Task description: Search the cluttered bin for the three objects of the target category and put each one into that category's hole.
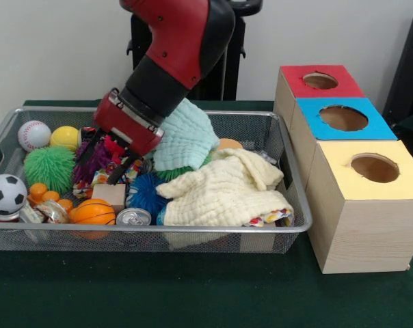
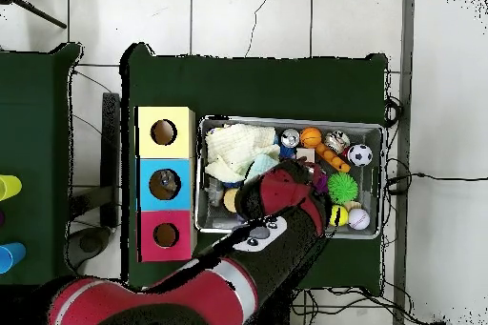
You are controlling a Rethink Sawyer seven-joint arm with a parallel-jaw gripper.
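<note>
The silver wire-mesh bin [image 1: 193,232] stands on the green table and is full of toys; it also shows in the overhead view [image 2: 286,121]. No crushed clear bottle with a blue label shows in either view. My gripper [image 1: 105,158] reaches down into the left middle of the bin. Its black fingers [image 1: 89,145] stand apart over a purple spiky ball [image 1: 90,169] and a red-pink toy. I see nothing held. In the overhead view the arm [image 2: 276,202] covers the gripper. A pale yellow cloth [image 1: 220,191] and a mint green cloth [image 1: 186,137] cover the bin's right half.
Three boxes with round holes stand right of the bin: red [image 1: 321,82], blue [image 1: 343,117], yellow [image 1: 374,167]. In the bin lie a silver can [image 1: 133,217], blue spiky ball [image 1: 146,191], green spiky ball [image 1: 49,167], baseball [image 1: 33,134], soccer ball [image 1: 6,195], orange ball [image 1: 92,212].
</note>
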